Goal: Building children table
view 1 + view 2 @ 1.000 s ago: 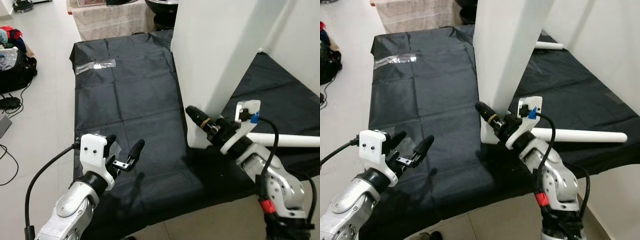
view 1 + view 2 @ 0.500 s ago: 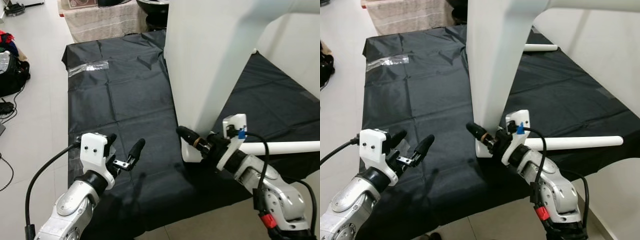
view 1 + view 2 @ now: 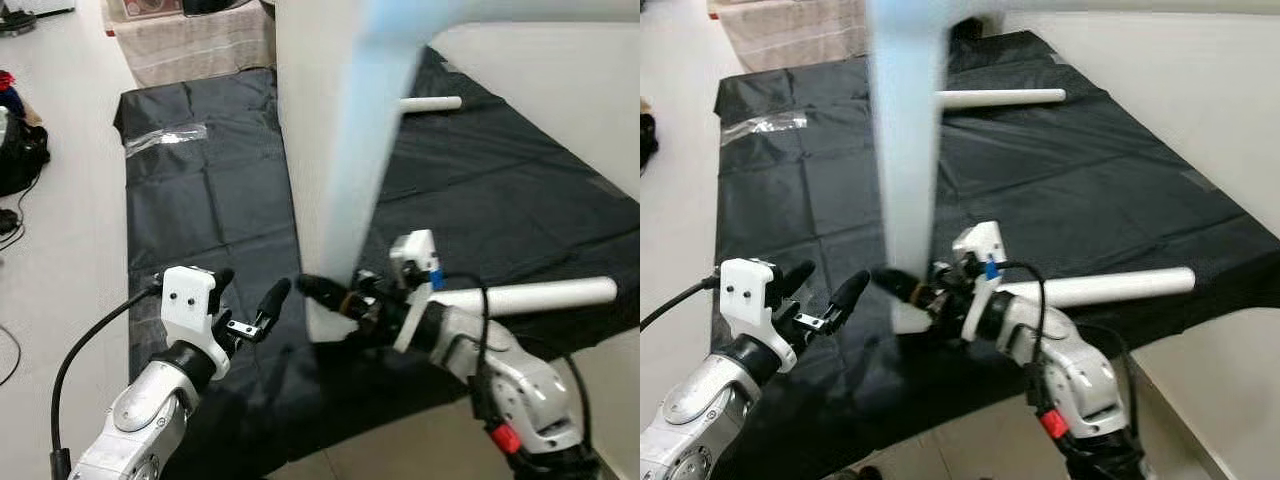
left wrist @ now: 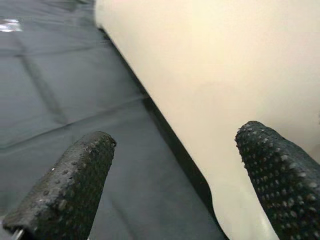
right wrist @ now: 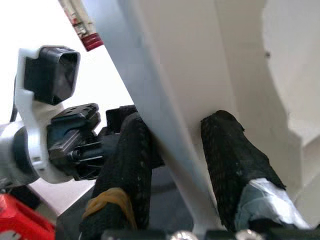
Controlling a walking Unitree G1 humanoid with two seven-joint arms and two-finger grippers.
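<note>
A tall white table panel (image 3: 320,150) stands on edge on the black cloth (image 3: 200,200), blurred higher up. My right gripper (image 3: 330,300) is at its lower corner, shut on the panel's edge; in the right wrist view the white edge (image 5: 172,125) runs between the two black fingers (image 5: 127,165). My left gripper (image 3: 248,290) hovers open just left of that corner, nothing between its fingers (image 4: 75,175), with the panel face (image 4: 210,75) close beside it. One white round leg (image 3: 530,296) lies behind the right arm. Another leg (image 3: 430,102) lies farther back.
A strip of clear tape lies on the cloth's far left part. A beige cover (image 3: 190,45) sits beyond the cloth. A dark bag (image 3: 15,150) and cables are on the floor at left. A pale wall (image 3: 560,90) rises on the right.
The right gripper has carried the panel's lower corner leftward, close to the left gripper, and the panel has swung across the view. The left gripper has stayed put. The camera has shifted somewhat.
</note>
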